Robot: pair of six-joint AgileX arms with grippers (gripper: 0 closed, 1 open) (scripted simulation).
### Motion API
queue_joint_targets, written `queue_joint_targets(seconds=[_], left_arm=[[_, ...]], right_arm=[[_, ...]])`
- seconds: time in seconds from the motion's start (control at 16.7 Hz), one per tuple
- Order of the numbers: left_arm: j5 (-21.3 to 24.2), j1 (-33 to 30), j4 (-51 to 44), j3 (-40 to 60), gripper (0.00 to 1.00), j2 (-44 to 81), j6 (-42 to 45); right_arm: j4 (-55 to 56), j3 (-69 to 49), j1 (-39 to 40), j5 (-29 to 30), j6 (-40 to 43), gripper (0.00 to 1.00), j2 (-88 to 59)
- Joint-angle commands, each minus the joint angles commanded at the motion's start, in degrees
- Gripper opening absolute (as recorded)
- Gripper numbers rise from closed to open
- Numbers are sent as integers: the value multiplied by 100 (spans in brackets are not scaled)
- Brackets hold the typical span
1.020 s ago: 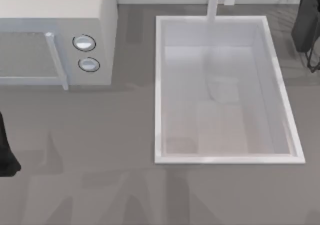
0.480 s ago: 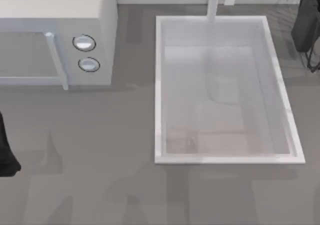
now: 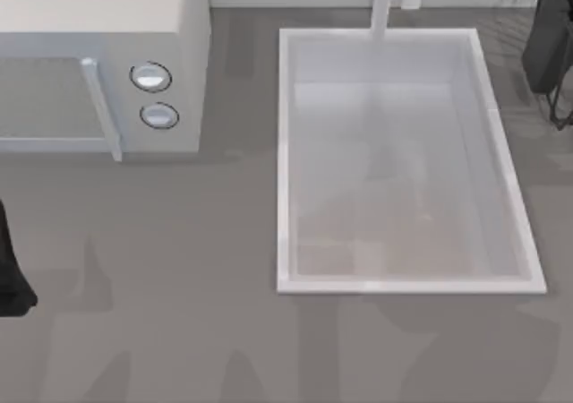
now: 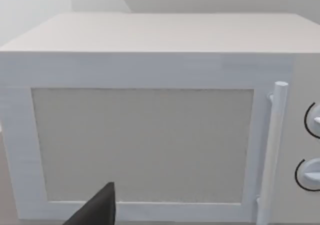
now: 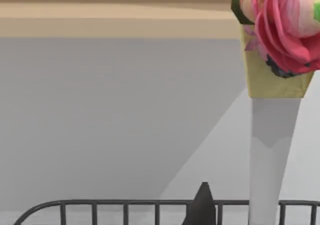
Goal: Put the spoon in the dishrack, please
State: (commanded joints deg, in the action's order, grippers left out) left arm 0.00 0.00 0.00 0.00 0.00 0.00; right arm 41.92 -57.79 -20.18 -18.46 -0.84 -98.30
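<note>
Grey countertop (image 3: 179, 269), seen from above, with a pale wall along its far edge. On it: one white microwave (image 3: 98, 63) at the left, bearing two round dials (image 3: 150, 77) and one bar handle (image 3: 100, 107); one white sink basin (image 3: 285, 152) right of centre, with one faucet (image 3: 383, 4) at its far rim.

Arms, two. My left arm (image 3: 11, 273) sits at the left edge; my left gripper (image 4: 100, 212) faces the microwave door. My right arm (image 3: 548, 40) is at the far right corner. I cannot tell whether either gripper is open or closed.

One flower (image 5: 270, 150): its white stem crosses the rim wire of the one dishrack (image 5: 125, 203), just beside my right gripper (image 5: 202, 207). Whether I hold it, I cannot tell.
</note>
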Motion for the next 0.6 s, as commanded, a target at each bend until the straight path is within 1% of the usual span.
queue_joint_targets(seconds=[0.18,0.48,0.6], left_arm=[[0,0,0,0,100,0,0],[0,0,0,0,100,0,0],[0,0,0,0,100,0,0]], right_arm=[[485,157,239,236,-8,0,-429],[524,172,260,257,-9,0,-466],[524,172,260,257,-9,15,-466]])
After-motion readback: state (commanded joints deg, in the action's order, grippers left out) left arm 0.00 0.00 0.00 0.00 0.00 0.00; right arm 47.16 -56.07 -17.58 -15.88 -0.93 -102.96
